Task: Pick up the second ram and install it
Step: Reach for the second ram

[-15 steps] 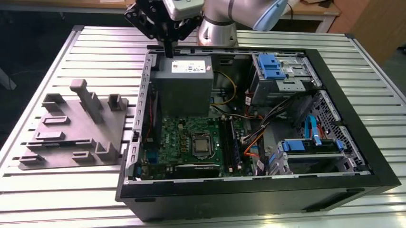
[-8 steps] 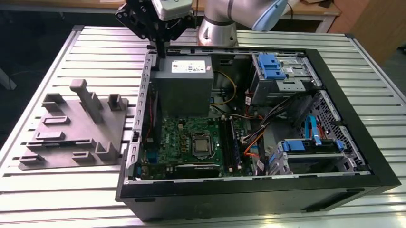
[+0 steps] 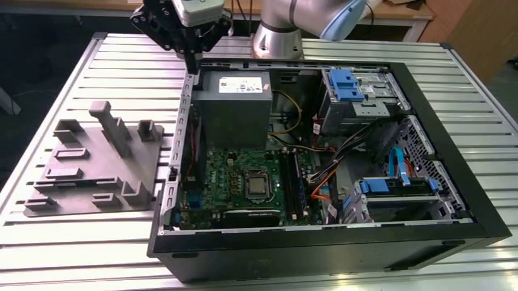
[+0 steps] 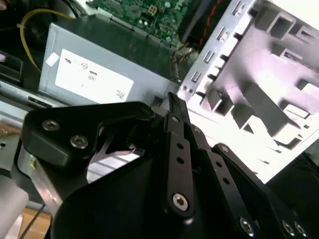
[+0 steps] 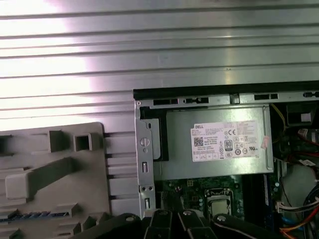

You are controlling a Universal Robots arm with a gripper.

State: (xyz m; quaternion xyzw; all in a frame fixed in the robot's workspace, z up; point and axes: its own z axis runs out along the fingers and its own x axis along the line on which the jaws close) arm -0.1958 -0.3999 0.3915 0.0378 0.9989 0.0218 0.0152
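We note jaws pressed together above open black computer case, beside grey sheet-metal power-supply box; moulded grey fixture alongside.

The grey power-supply box sits in the far corner of an open black computer case, its white label facing up. Against its near side lies the green circuit board, with a square metal processor socket in the board's middle. A yellow cable loops out just beside the box, on the exterior view's right. Farther that way stands a drive bay with a blue latch. Outside the case, toward the exterior view's left of the box, a grey moulded holder rests on the slatted metal table.
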